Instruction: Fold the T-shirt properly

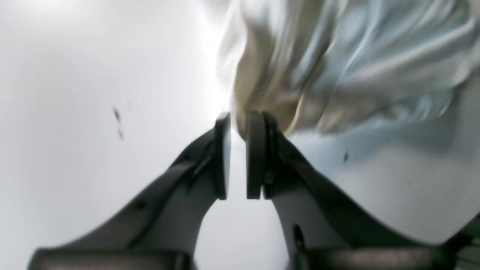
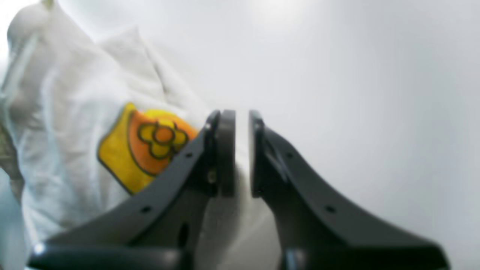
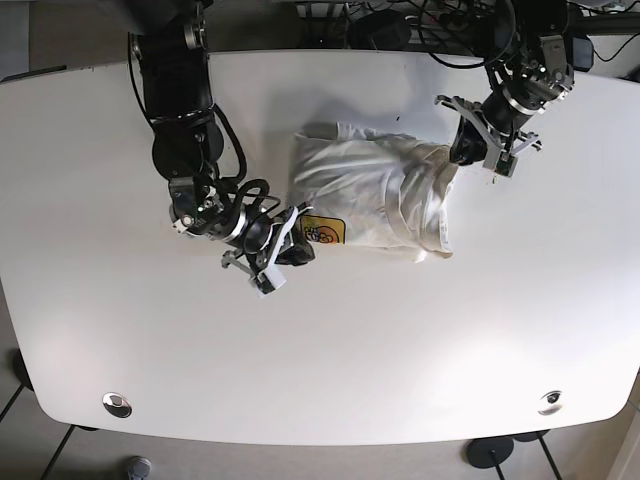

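In the right wrist view the right gripper point(image 2: 242, 152) fills the foreground, its two dark pads nearly together with a thin strip of white cloth showing between them; it appears clamped on the hem of the T-shirt point(image 2: 75, 123), though blur keeps that from being certain. Just beside its left pad sits the yellow and orange flower patch point(image 2: 146, 146) printed on the shirt.

The one T-shirt point(image 3: 375, 195) lies bunched on the upper middle of the table point(image 3: 330, 360), partly doubled over, with loose folds heaped toward its right side in the base view. There the left gripper point(image 3: 462, 150) meets the shirt's upper right corner. From the left wrist camera the left gripper point(image 1: 238, 129) has its pads close together, with gathered cloth point(image 1: 337, 63) rising from the tips; it looks pinched on the fabric.

The table is a single white, rounded top with two small round metal fittings point(image 3: 117, 404) near its front corners. A tangle of black cables point(image 3: 430, 25) lies along the far edge. Grey floor shows beyond the table's edges. There are two arms, each with one gripper.
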`<action>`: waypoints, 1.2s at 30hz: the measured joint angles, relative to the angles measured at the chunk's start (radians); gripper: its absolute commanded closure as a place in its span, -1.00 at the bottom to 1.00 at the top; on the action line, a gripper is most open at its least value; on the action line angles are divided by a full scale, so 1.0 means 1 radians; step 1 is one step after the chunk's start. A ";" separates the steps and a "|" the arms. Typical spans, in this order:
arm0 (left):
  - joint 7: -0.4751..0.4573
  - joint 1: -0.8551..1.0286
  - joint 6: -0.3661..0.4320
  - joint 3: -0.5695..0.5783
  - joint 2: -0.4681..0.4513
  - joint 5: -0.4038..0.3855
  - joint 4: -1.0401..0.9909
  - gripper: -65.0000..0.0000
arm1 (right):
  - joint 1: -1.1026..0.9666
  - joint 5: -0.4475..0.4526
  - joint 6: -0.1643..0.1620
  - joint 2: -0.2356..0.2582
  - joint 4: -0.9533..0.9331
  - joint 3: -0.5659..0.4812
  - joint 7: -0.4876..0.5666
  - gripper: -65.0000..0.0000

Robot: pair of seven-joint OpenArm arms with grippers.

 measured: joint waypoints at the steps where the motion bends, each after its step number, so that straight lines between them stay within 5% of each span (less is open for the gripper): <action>1: 0.003 -0.026 -0.002 0.000 0.001 0.001 -0.032 0.84 | -0.002 -0.008 0.004 0.001 -0.023 -0.001 0.019 0.84; 8: -0.005 -0.348 0.001 0.016 0.003 -0.006 -0.362 0.83 | -0.134 -0.058 0.009 0.035 0.056 0.002 0.071 0.84; 14: -0.018 -0.616 0.001 0.175 -0.036 -0.007 -0.655 0.83 | -0.272 -0.066 0.000 0.063 0.235 0.008 0.069 0.84; 17: -0.017 -0.657 0.002 0.189 -0.036 -0.009 -0.639 0.83 | -0.315 -0.058 0.013 0.058 0.295 0.031 0.069 0.84; 22: 0.071 -0.576 -0.002 0.153 -0.079 -0.019 -0.348 0.83 | -0.311 -0.060 -0.005 0.072 0.312 0.103 0.017 0.84; 29: 0.093 -0.179 -0.003 0.103 -0.028 -0.021 0.032 0.84 | -0.225 -0.059 -0.001 0.064 0.274 0.091 0.012 0.84; 36: 0.081 -0.072 -0.003 0.103 0.014 -0.019 -0.056 0.85 | -0.179 -0.066 0.003 0.040 0.174 0.087 0.017 0.84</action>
